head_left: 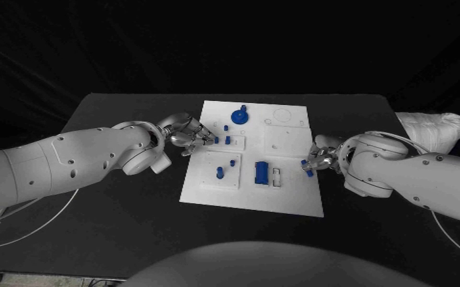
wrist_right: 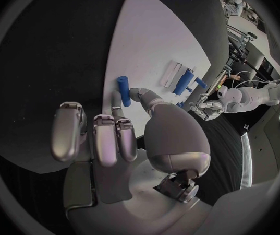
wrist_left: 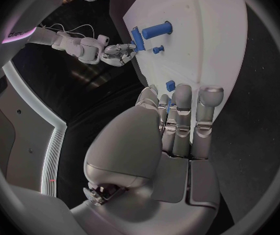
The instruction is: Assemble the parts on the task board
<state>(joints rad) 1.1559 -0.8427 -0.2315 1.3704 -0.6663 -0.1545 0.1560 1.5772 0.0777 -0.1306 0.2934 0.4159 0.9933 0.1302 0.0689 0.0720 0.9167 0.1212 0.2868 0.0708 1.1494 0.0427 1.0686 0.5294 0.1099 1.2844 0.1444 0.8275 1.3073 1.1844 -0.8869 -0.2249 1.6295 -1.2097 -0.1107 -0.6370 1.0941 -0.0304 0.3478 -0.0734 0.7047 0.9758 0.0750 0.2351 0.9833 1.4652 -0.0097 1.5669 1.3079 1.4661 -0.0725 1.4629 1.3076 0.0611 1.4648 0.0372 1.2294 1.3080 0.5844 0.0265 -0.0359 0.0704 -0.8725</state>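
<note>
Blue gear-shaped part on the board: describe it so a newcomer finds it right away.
Start at the white task board in the middle of the black table. Go to its far edge, left of centre: the gear-shaped part sits there. It is the only round, disc-like blue piece; the others are small pegs or a long block.

Black table (head_left: 125, 200) under it all, and at its far right edge sits a white bundle (head_left: 429, 129), possibly crumpled cloth or a bag.
</note>
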